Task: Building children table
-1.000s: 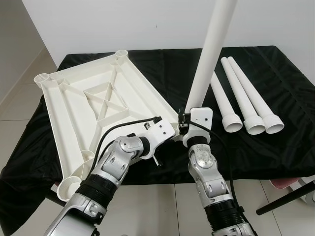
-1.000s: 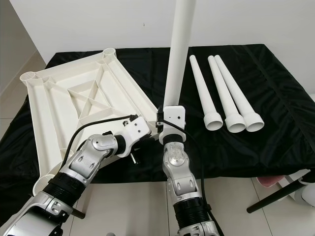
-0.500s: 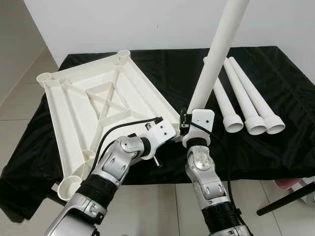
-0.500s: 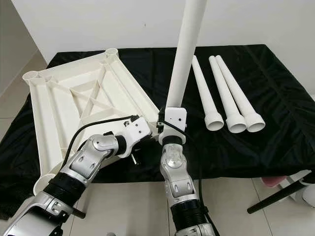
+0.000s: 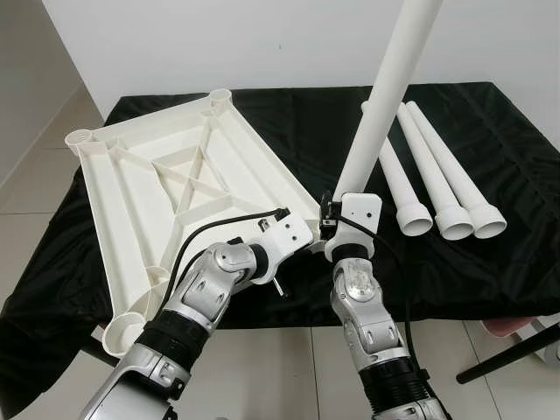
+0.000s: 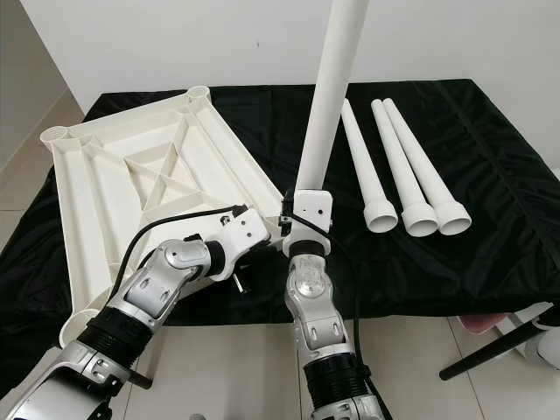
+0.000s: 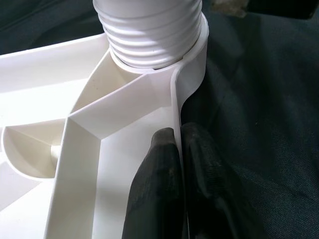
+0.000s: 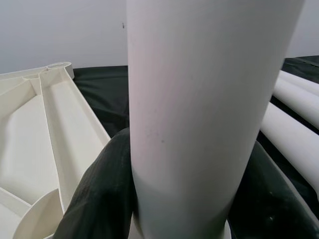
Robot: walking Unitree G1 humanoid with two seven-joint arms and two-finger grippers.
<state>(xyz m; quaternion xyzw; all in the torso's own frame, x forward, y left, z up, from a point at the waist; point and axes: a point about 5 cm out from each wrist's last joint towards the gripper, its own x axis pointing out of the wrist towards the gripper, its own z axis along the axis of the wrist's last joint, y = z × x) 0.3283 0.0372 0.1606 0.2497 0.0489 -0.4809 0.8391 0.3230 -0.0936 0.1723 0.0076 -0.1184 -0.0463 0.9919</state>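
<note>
Head views: the white tabletop (image 5: pixel 175 188) lies upside down on the black-covered table (image 5: pixel 490 262), its near-left corner hanging past the table edge. The right gripper (image 5: pixel 348 203) holds a white leg (image 5: pixel 381 105) upright at the tabletop's near-right corner. Three spare legs (image 5: pixel 433 171) lie side by side well to the right, with open cloth around them.

Left wrist: left gripper (image 7: pixel 182 149) is pinched onto the tabletop's thin rim, just beside the threaded leg end sitting in the corner socket (image 7: pixel 192 74).

Right wrist: black fingers (image 8: pixel 99 199) hug the leg on both sides.
</note>
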